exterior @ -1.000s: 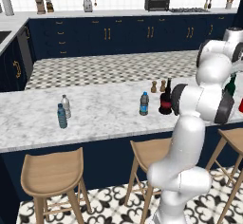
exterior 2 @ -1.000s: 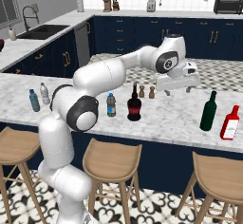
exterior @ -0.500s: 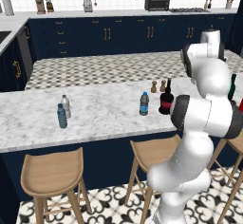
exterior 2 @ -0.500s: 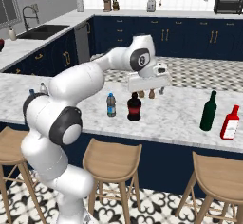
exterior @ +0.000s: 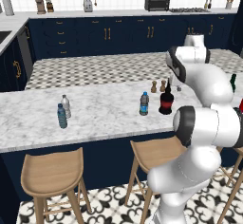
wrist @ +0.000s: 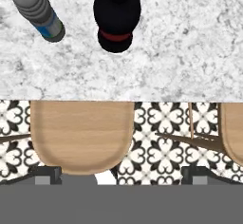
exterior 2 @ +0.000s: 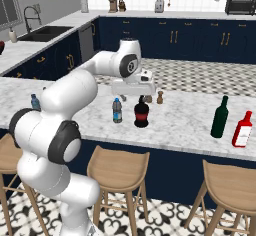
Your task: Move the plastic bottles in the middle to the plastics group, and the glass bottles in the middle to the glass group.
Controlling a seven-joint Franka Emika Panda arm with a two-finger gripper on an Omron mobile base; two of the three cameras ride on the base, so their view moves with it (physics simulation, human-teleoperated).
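Blackish bottle (wrist: 116, 14), upper centre: glass, heavy, slick; I'd grip its neck. My pincer (exterior 2: 133, 87) gapes wide, empty.

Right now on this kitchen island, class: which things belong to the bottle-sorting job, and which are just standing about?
Job: blue-labelled plastic bottle, black red-labelled bottle, green bottle, red bottle, two small plastic bottles.

Standing about: brown grinders, stools, toaster oven.

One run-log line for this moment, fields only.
claw: open, empty, above counter | squat blackish red-label bottle: upright, beside small clear blue-label bottle | tall dark green bottle: by red bottle
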